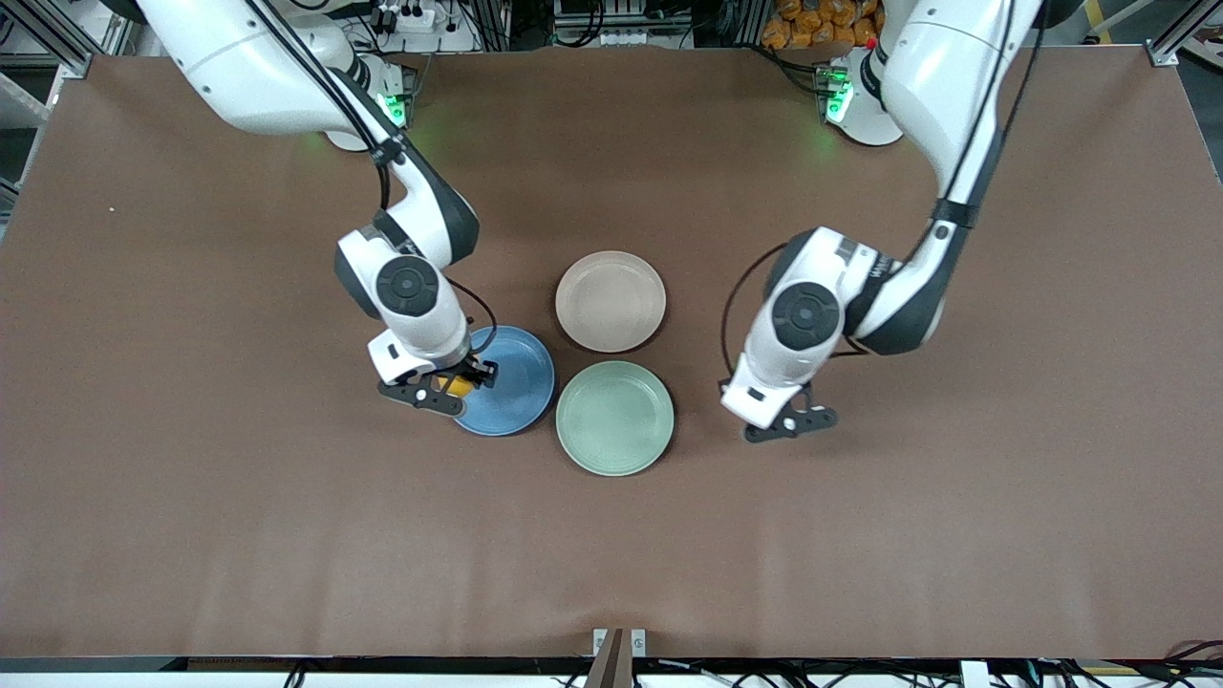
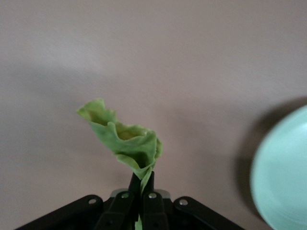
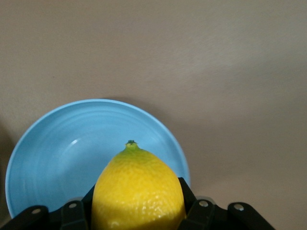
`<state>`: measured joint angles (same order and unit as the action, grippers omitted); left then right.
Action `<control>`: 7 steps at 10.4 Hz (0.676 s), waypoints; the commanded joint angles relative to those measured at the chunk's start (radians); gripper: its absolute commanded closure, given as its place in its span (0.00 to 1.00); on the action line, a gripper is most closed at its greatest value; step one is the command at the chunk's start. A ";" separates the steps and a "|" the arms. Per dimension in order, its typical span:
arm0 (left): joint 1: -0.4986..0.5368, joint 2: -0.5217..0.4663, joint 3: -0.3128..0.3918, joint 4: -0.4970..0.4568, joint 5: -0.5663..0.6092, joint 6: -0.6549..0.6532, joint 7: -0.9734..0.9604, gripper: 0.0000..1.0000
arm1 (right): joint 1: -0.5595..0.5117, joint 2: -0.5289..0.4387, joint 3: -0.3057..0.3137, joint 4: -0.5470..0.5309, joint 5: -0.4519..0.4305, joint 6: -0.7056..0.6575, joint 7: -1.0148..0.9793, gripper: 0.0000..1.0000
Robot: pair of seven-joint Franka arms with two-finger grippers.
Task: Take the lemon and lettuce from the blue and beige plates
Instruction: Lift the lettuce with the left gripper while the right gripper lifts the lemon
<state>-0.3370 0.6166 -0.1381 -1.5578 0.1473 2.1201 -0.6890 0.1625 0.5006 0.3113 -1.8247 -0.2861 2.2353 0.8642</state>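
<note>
jaws on both arms were clamped on produce: the right gripper (image 1: 457, 384) held the lemon (image 3: 138, 191) over the edge of the blue plate (image 1: 516, 382), and the left gripper (image 2: 141, 191) pinched the lettuce (image 2: 125, 141) by its stem end above bare worktop (image 1: 191, 478), beside the mint-green plate (image 1: 614, 418) toward the left arm's end of the worktop. the beige plate (image 1: 611, 301) sat bare, farther from the front camera than the green one. judging from its look, the lemon would be firm, fairly heavy for its size and a bit slick on its dimpled skin, so a hold across its broad middle, as seen there, seemed safest. the lettuce looked light, floppy and easy to tear; a pinch low on the thicker rib should hold better than one on the frilly edge. the front view gave the layout of all three plates and both arms, yet the lettuce was hidden under the left wrist and the lemon showed only as a small yellow patch. the wrist views made each grip plain, though whether the leaf's tip brushed the worktop was hard to tell.
</note>
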 commanded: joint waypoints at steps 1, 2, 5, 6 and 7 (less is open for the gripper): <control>0.109 -0.018 -0.012 -0.016 0.032 -0.014 0.174 1.00 | -0.052 -0.106 -0.020 -0.028 0.058 -0.087 -0.175 0.91; 0.143 -0.018 -0.012 -0.016 0.032 -0.014 0.245 1.00 | -0.064 -0.122 -0.044 -0.030 0.058 -0.097 -0.242 0.91; 0.184 0.000 -0.012 -0.018 0.035 -0.014 0.330 1.00 | -0.083 -0.160 -0.151 -0.030 0.121 -0.098 -0.458 0.89; 0.185 0.009 -0.011 -0.016 0.035 -0.012 0.333 1.00 | -0.086 -0.180 -0.190 -0.036 0.160 -0.106 -0.549 0.88; 0.185 0.020 -0.003 -0.016 0.040 -0.011 0.333 0.81 | -0.106 -0.195 -0.216 -0.042 0.166 -0.121 -0.623 0.88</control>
<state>-0.1536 0.6260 -0.1398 -1.5743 0.1565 2.1157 -0.3663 0.0836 0.3652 0.1196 -1.8274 -0.1609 2.1315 0.3448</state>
